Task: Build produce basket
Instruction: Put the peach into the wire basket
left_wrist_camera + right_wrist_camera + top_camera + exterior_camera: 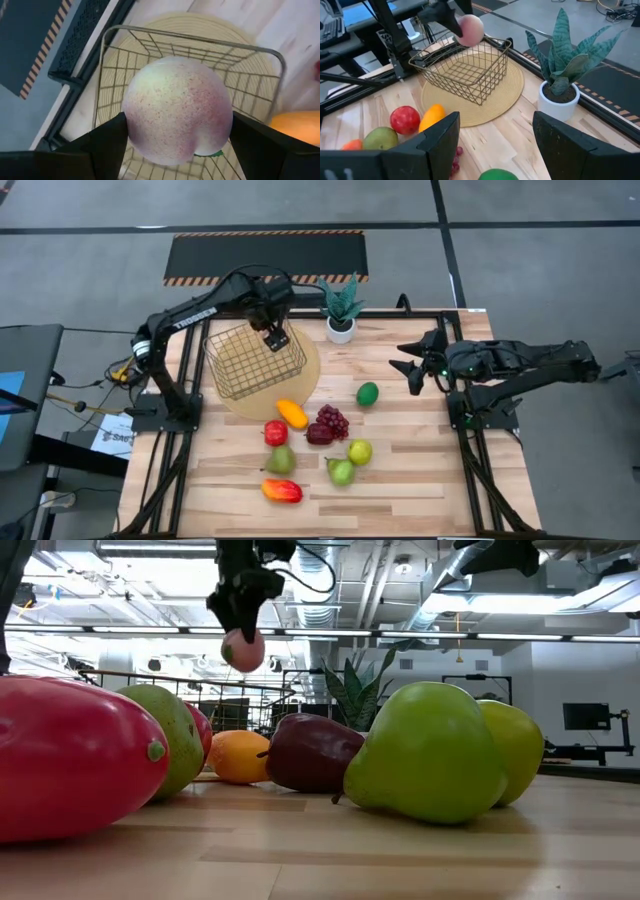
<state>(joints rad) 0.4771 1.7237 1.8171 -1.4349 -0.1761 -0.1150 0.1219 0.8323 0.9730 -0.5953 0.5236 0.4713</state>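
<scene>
Hanging above the basket point(466, 74), near its far rim, gripped in the half-closed left gripper point(175, 145): peach point(177, 110). Could strike the wire edge on release and bounce out onto the round mat point(305, 385), perhaps toward the potted plant point(341, 308). Waiting wide open and empty beside the plant: right gripper point(412, 358). Lying well clear on the table point(420, 480): mango point(292, 413), grapes point(333, 420), lime point(368, 393).

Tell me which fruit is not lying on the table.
The pink peach: the left pincer holds it in the air above the gold wire basket. All other fruits rest on the table.
</scene>
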